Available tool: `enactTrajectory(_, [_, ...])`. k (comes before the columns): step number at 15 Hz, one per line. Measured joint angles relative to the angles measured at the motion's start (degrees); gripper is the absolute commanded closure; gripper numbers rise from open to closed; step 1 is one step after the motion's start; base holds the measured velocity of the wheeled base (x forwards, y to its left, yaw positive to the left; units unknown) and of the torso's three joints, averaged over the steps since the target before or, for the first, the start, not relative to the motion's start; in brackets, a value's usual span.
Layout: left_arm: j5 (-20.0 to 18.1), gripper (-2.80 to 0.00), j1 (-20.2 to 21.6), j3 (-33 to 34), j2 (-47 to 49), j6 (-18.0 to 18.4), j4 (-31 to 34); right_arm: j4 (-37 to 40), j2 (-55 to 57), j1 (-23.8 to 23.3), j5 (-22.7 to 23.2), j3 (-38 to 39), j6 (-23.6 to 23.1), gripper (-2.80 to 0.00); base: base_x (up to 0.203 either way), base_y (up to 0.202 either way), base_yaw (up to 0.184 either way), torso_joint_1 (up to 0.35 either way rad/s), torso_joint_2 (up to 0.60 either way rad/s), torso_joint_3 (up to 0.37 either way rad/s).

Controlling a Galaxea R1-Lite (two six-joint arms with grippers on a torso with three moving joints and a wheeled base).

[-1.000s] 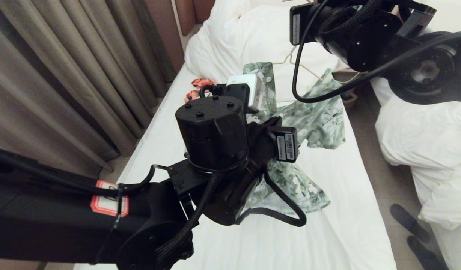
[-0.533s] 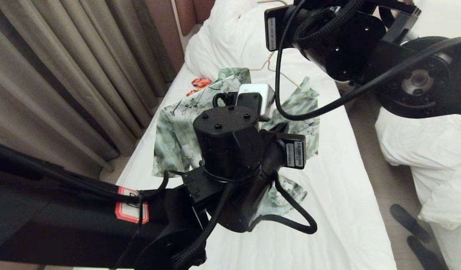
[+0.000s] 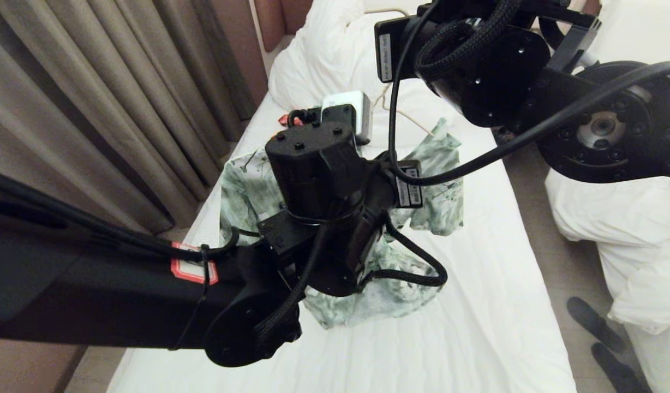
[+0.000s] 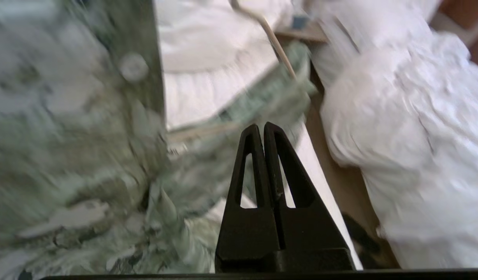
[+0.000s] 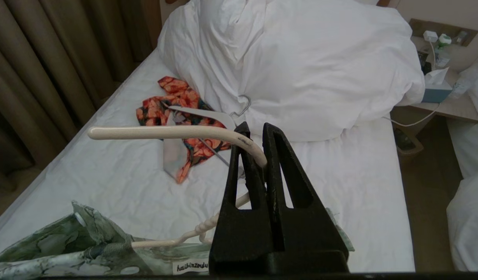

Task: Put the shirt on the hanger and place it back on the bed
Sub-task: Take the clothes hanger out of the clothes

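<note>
The green-and-white shirt [image 3: 433,180] hangs spread over the bed [image 3: 493,305], partly hidden behind my left arm. In the right wrist view its collar [image 5: 67,249] sits on the cream hanger [image 5: 165,132]. My right gripper [image 5: 256,130] is shut on the hanger's curved hook, holding it above the sheet. The hanger's wire [image 3: 408,115] shows under my right arm in the head view. My left gripper [image 4: 261,126] is shut with nothing between its fingers, close beside the hanging shirt [image 4: 67,136] and below the hanger's wire [image 4: 278,50]. In the head view its fingers are hidden behind its wrist.
An orange-and-black garment [image 5: 176,116] with a flat white hanger [image 5: 200,113] lies near the big white duvet [image 5: 301,58]. Curtains [image 3: 95,109] run along the left side. A second white bed [image 3: 629,218] stands right, with dark shoes [image 3: 597,327] on the floor between.
My right arm has carried the hanger to the left, and the shirt has swung and spread toward the curtain side. My left wrist has shifted slightly at about the same height.
</note>
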Motion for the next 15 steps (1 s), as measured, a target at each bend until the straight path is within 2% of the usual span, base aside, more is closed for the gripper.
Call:
enactTrajectory(3, [3.20,0.00,0.35,-3.44,2.48,0.31,-3.35,0.02,-0.28,0.92,-0.18,0.04,0.02,0.00,0.000,0.000,0.000,0.000,0.00,0.000])
enactTrajectory(6, [5.12,0.00,0.19,-4.85,5.14,2.38,-5.11,-0.06,-0.37,1.46,-0.68,0.04,0.18,0.00,0.000,0.000,0.000,0.000,0.00,0.000])
enactTrajectory(8, [7.53,0.00,0.51,-5.63,7.73,7.36,-9.43,0.06,-0.39,1.69,-1.17,0.00,1.16,0.00,0.000,0.000,0.000,0.000,0.00,0.000])
enactTrajectory(11, [9.34,0.00,2.08,-7.47,12.31,21.05,-24.54,0.06,-0.47,1.31,-1.50,0.06,1.34,0.00,0.000,0.000,0.000,0.000,0.00,0.000])
enactTrajectory(12, [9.64,0.00,2.40,-7.87,13.16,24.16,-28.00,0.07,-0.58,0.79,-1.50,0.08,1.32,0.00,0.000,0.000,0.000,0.000,0.00,0.000])
enactTrajectory(15, [9.70,0.00,3.99,-8.26,14.52,25.45,-28.75,0.17,-1.23,-0.86,-1.53,0.33,1.29,0.00,0.000,0.000,0.000,0.000,0.00,0.000])
